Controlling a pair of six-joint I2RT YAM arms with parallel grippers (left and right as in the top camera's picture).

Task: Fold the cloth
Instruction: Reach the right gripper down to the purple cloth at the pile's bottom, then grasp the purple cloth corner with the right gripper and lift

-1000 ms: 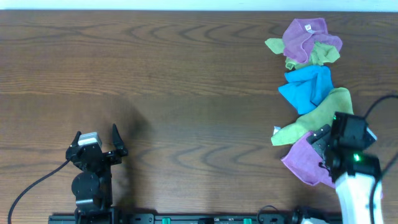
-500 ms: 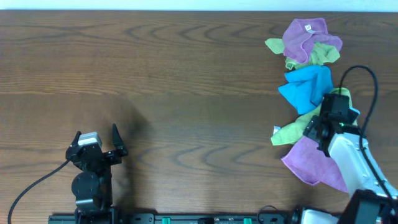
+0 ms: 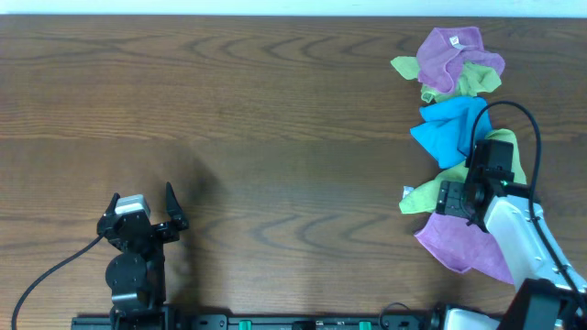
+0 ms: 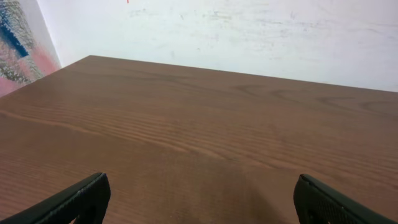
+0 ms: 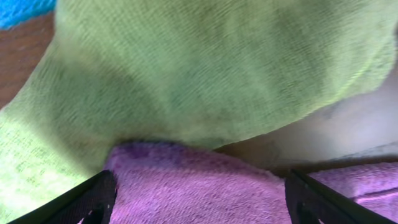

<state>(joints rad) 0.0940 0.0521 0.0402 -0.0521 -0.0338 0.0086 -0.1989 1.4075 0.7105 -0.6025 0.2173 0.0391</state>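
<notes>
Partly hidden under the green cloth (image 3: 424, 195), the cloth (image 3: 451, 240) is laid slantwise away from it; the right pincer (image 3: 456, 199) and left pincer (image 4: 199, 202) are spread wide, empty.

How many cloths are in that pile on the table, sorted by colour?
Purple: 2, the near purple cloth and the far purple cloth
Yellow-green: 2, the near yellow-green cloth and the far yellow-green cloth
Blue: 1, the blue cloth
Total: 5
</notes>
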